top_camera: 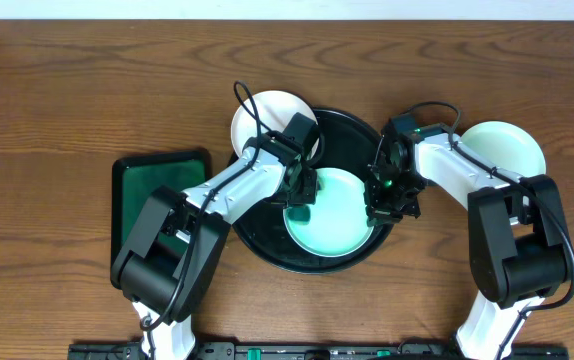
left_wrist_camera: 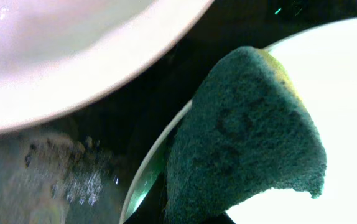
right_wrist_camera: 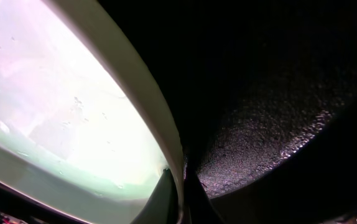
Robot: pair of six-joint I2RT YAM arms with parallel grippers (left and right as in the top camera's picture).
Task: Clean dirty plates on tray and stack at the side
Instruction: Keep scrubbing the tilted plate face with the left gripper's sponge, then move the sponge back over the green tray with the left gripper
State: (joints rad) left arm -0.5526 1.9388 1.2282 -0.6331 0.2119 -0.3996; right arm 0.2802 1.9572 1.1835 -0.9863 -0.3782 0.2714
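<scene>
The round black tray (top_camera: 267, 245) lies mid-table. In it sits a white plate (top_camera: 342, 215) tinted teal. My left gripper (top_camera: 302, 195) is shut on a dark green sponge (left_wrist_camera: 247, 130) with a yellow back, which rests on that plate (left_wrist_camera: 346, 87) near its left rim. My right gripper (top_camera: 382, 205) is shut on the plate's right rim (right_wrist_camera: 172, 149), one finger inside and one outside, over the tray floor (right_wrist_camera: 272, 130). A second plate (top_camera: 262, 115) overlaps the tray's upper-left rim and shows in the left wrist view (left_wrist_camera: 60, 56). A third plate (top_camera: 507, 148) lies on the table to the right.
A dark green rectangular tray (top_camera: 157, 195) lies on the wooden table left of the round tray, beside my left arm. Both arms reach in from the front edge and meet over the round tray.
</scene>
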